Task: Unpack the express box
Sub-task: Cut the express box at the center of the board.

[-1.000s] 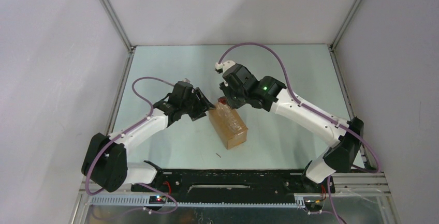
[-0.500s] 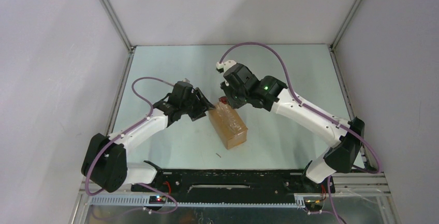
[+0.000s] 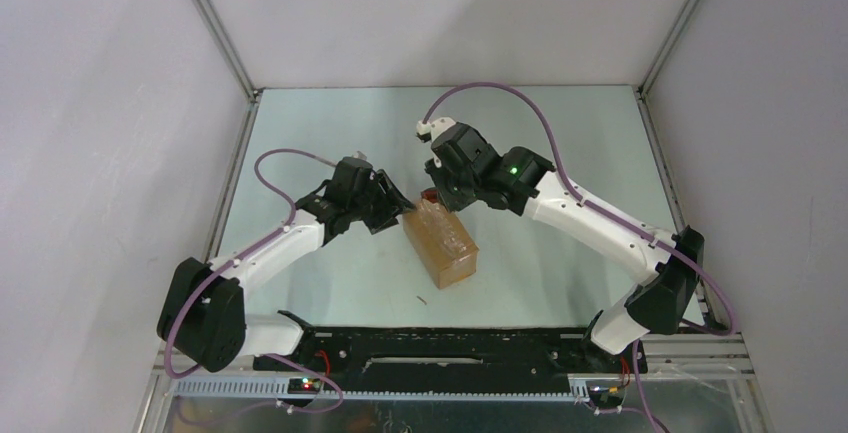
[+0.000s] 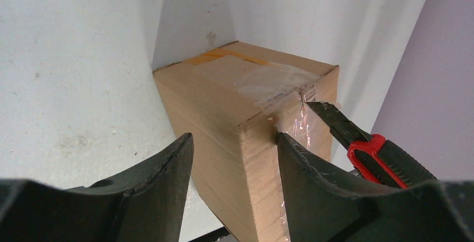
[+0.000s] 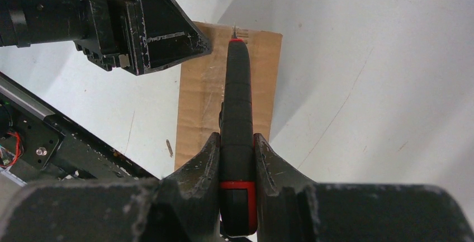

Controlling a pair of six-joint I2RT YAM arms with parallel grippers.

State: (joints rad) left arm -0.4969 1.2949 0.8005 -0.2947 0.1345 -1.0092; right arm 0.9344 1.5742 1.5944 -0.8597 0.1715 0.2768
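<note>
The express box [image 3: 440, 241], a brown carton with clear tape over its top, lies on the table between both arms. My left gripper [image 3: 398, 209] is open and straddles the box's far corner [image 4: 223, 96]. Its right finger [image 4: 313, 169] is at the taped top face, and its left finger [image 4: 162, 175] stands a little off the side. My right gripper [image 3: 436, 185] is shut on a red-and-black utility knife [image 5: 237, 85]. The knife's blade tip rests at the taped top edge of the box [image 5: 195, 108]. The knife also shows in the left wrist view [image 4: 363, 141].
A small dark splinter [image 3: 423, 300] lies on the table in front of the box. The black base rail [image 3: 440, 343] runs along the near edge. Pale enclosure walls with metal posts [image 3: 215, 28] surround the table.
</note>
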